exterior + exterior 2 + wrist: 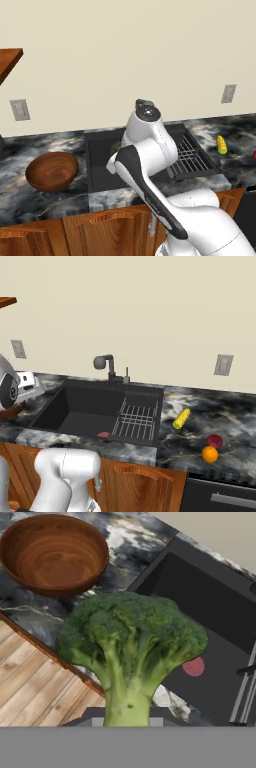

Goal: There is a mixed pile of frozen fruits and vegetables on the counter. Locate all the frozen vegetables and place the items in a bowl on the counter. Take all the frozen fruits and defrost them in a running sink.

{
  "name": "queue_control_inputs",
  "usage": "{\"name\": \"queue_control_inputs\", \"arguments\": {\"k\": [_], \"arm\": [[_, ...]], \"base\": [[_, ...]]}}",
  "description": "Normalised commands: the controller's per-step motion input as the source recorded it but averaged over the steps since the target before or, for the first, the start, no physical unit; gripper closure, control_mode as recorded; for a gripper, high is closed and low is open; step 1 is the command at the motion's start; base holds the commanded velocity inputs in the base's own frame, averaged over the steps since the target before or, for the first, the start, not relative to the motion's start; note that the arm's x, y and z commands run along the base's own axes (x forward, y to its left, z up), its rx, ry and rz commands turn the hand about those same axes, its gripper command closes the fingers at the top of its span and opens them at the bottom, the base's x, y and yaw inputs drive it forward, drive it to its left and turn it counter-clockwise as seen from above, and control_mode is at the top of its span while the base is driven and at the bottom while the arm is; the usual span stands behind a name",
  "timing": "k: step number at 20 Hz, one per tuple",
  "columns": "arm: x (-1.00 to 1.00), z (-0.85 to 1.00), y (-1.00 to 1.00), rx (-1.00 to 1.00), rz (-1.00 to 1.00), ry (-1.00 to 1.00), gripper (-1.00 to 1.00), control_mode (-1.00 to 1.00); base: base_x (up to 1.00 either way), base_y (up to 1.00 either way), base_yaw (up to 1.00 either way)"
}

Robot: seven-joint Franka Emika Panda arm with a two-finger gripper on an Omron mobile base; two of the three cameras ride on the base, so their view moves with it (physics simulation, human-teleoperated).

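Observation:
My gripper (128,718) is shut on the stem of a dark green broccoli piece (131,647), which hides the fingertips. It hangs over the counter's front edge, between the wooden bowl (52,554) and the black sink (210,612). From the left base view the bowl (51,171) sits on the marbled counter (30,145) left of the sink (102,165), and a bit of the green piece (116,146) peeks out behind the arm. The yellow corn cob (181,418), the dark red ball (215,441) and the orange ball (210,454) lie on the counter right of the sink.
A dark faucet (106,366) stands behind the basin, with a wire rack (136,421) on its right side. A flat pinkish-red patch (103,434) lies on the basin floor. Brown cabinets (100,230) run below the counter. A wooden shelf corner (7,60) juts out at upper left.

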Motion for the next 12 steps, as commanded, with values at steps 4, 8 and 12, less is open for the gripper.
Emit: {"name": "queue_control_inputs", "arguments": {"k": [4, 8, 12], "arm": [[0.0, 0.08, 0.56, 0.02, 0.0, -0.02, 1.0, -1.0], [0.0, 0.0, 0.52, 0.0, 0.0, -0.03, 1.0, -1.0], [0.0, 0.0, 0.54, 0.0, 0.0, -0.01, 1.0, -1.0]], "base": [[0.0, 0.0, 0.0], [0.0, 0.0, 0.0], [0.0, 0.0, 0.0]]}}
